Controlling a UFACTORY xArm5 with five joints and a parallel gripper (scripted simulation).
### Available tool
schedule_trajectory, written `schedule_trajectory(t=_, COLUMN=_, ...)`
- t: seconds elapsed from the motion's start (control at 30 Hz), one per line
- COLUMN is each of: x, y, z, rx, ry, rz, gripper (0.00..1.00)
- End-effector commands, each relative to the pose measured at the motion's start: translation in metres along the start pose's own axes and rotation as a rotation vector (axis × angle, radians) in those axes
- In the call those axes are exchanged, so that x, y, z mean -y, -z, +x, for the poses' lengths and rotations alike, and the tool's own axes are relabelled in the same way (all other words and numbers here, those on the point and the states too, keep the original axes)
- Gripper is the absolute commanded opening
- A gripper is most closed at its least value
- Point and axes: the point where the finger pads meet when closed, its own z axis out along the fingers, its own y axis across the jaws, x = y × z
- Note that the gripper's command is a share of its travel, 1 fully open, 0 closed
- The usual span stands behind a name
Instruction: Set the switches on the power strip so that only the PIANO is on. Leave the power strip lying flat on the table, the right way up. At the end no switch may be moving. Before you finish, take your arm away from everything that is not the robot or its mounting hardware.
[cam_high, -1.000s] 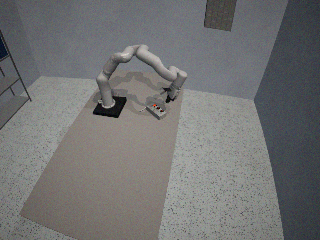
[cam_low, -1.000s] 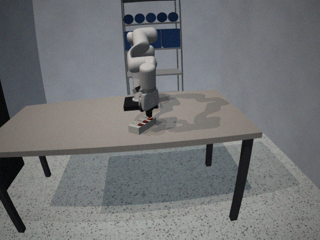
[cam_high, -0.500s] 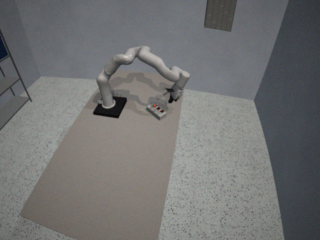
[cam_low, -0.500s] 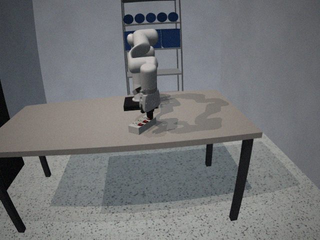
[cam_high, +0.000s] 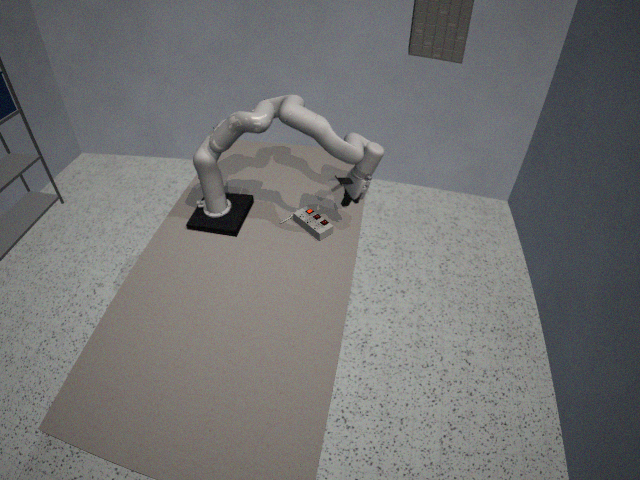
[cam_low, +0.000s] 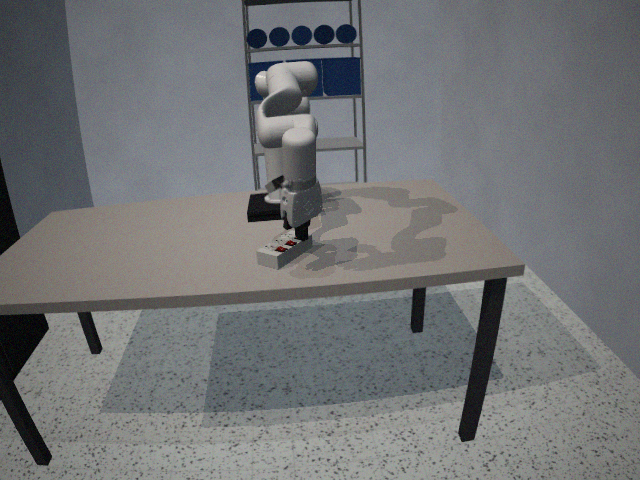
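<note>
A light grey power strip (cam_high: 313,222) lies flat on the table, right way up, with three red switches in a row. The switch nearest the arm's base (cam_high: 309,210) glows brighter than the other two (cam_high: 316,216) (cam_high: 324,222). The labels are too small to read. The strip also shows in the exterior view (cam_low: 283,249). My gripper (cam_high: 346,201) (cam_low: 302,233) is shut and empty, pointing down. It hangs just above the table near the strip's far end, close to the table's right edge.
The arm's black base plate (cam_high: 220,213) sits on the table to the left of the strip. A metal shelf unit (cam_low: 305,93) stands behind the table. The table edge (cam_high: 356,248) runs close by on the right of the strip.
</note>
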Motion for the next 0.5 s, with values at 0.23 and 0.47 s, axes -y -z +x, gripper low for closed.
schedule_trajectory(t=0.23, x=0.001, y=0.003, z=-0.001, rx=0.003, ry=0.001, rz=0.002, gripper=0.0)
schedule_trajectory(t=0.47, x=0.008, y=0.007, z=-0.015, rx=0.01, ry=0.027, rz=0.008, gripper=0.0)
